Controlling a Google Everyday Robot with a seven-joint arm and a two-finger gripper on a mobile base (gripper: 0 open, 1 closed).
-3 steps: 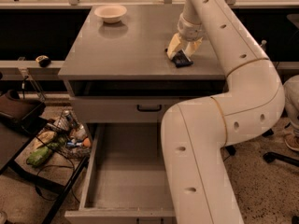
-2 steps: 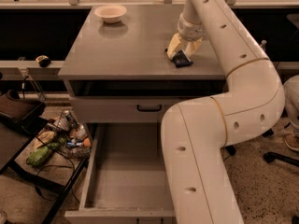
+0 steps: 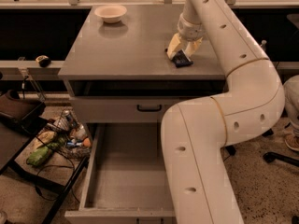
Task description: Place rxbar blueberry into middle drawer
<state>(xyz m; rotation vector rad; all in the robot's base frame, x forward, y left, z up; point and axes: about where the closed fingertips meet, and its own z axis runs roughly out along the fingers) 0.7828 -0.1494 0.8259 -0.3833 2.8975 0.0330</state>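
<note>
Blue bar (image 3: 182,61) lies on bench (image 3: 126,45) under hand (image 3: 182,54); whether it's gripped, cannot tell. Weak pinch could drop it short of drawer (image 3: 127,176).

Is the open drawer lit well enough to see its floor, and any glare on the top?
Camera view: warm, dim light; the drawer floor is evenly lit, its right part hidden by the arm, not shadow. No glare on the cabinet top; the bowl casts a soft shadow. The gripper is at the top's right, over the dark rxbar.
</note>
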